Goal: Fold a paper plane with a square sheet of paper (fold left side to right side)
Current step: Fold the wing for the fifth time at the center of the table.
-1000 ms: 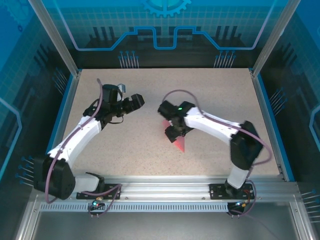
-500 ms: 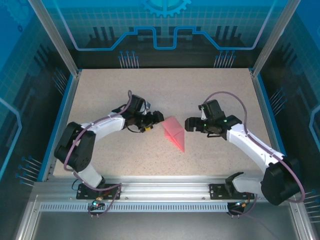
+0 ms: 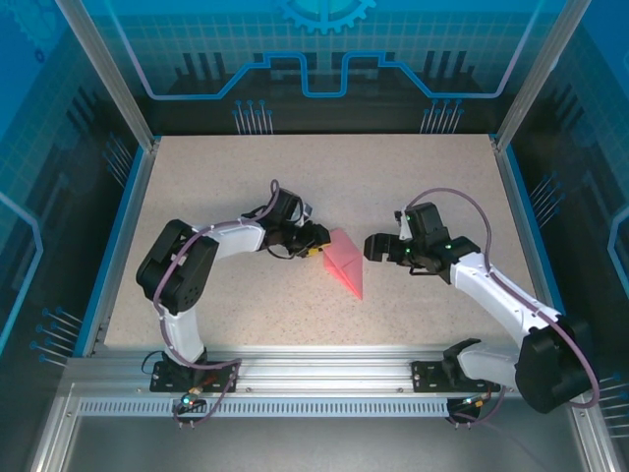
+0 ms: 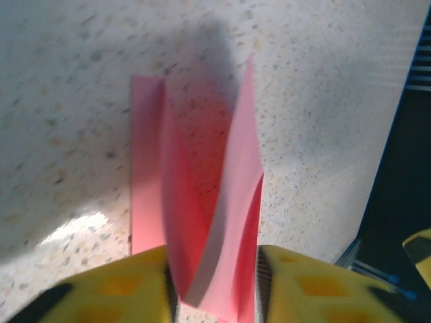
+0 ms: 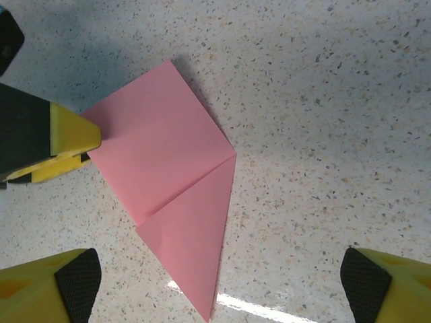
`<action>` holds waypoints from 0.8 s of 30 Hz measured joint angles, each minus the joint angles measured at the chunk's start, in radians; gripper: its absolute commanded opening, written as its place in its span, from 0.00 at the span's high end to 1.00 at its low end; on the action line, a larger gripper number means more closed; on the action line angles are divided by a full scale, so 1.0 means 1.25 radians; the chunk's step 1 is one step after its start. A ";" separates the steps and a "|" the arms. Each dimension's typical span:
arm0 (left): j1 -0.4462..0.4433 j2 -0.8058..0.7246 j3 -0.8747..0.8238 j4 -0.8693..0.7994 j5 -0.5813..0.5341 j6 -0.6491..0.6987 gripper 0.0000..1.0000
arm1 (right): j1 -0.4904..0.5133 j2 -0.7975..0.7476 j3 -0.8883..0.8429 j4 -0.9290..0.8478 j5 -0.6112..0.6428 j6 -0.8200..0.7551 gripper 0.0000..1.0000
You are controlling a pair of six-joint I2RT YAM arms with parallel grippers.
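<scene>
Left claw [image 3: 316, 248]: narrowed, still closing around the paper plane [image 3: 344, 264] at the end nearest to it. In the left wrist view, the two yellow fingers [image 4: 121, 282] stand close on either side of the pink-red paper, and the raised flaps of the fold rise from the gap between them and run straight ahead of the claw. That view is blurred at the fingers, so whether both flaps or only one lies between the pads cannot be told. Right claw [image 3: 374, 246]: spread wide, holding nothing. Its fingers [image 5: 54, 286] sit at the lower corners of the right wrist view, well apart from each other and clear of the paper. The paper plane rests on the speckled desk [image 3: 226, 177] between the two claws, touching the left claw and just beside the right claw without contact. Seen from the right claw, the paper lies ahead of the open fingers as a flat kite outline with one diagonal crease. Its broad part is further ahead, and its sharp tip points back into the gap between the fingers. One yellow fingertip of the left claw meets the broad corner on the side away from the right claw. From above, the tip lies nearer the arm bases than either claw.
</scene>
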 measured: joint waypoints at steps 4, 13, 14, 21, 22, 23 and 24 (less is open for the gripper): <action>0.004 0.003 0.006 0.009 0.010 0.038 0.90 | -0.054 -0.002 -0.018 0.042 -0.077 -0.015 0.00; 0.057 -0.032 -0.022 0.022 0.095 0.196 1.00 | -0.110 0.024 -0.024 0.168 -0.201 -0.114 0.01; 0.064 -0.045 -0.030 0.023 0.111 0.217 1.00 | -0.113 0.042 -0.018 0.168 -0.219 -0.126 0.03; 0.076 -0.105 -0.054 0.020 0.219 0.351 1.00 | -0.143 0.232 0.012 0.278 -0.410 -0.162 0.21; 0.076 -0.108 -0.055 0.021 0.235 0.367 1.00 | -0.143 0.261 0.012 0.298 -0.439 -0.165 0.22; 0.076 -0.110 -0.057 0.021 0.250 0.381 1.00 | -0.143 0.287 0.013 0.315 -0.462 -0.168 0.24; 0.076 -0.110 -0.059 0.021 0.260 0.391 1.00 | -0.143 0.309 0.016 0.327 -0.482 -0.171 0.24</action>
